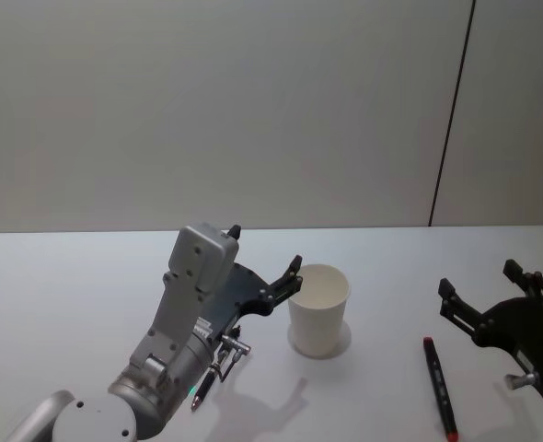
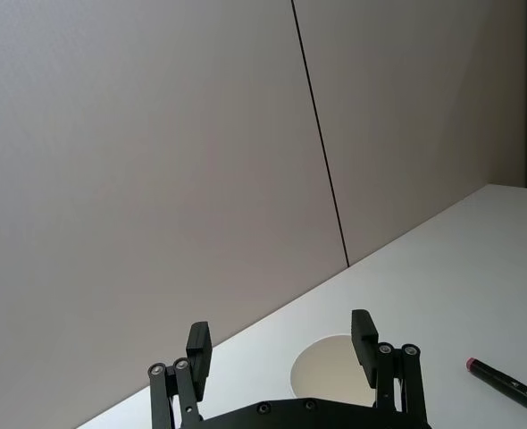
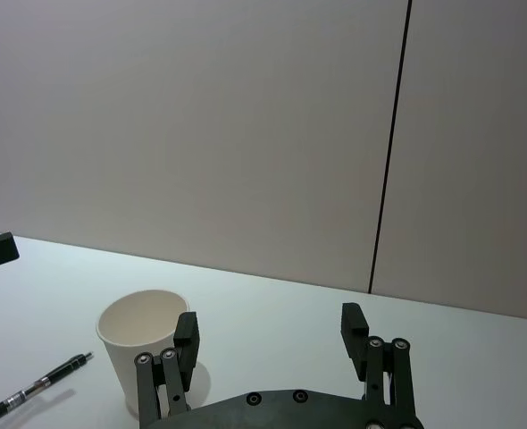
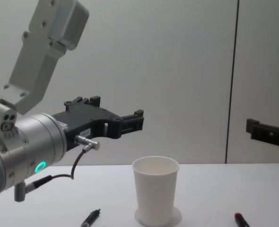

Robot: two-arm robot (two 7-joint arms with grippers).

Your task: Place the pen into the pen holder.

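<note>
Flanking pen holder (image 1: 318, 308), both jaws wide — seemingly empty

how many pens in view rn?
2. One black pen lies on the table left of the paper cup; one red-tipped pen lies right of it. The cup's inner bottom is hidden.

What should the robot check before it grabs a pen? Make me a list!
1. The cup stands upright with its mouth free: ok.
2. The left gripper is open and empty, above the table: ok.
3. The right gripper is open and empty: ok.
4. The black pen lies loose on the table, left of the cup: ok.
5. The red-capped pen lies loose, right of the cup: ok.
6. A pen is held in a gripper: not ok, none gripped yet.
</note>
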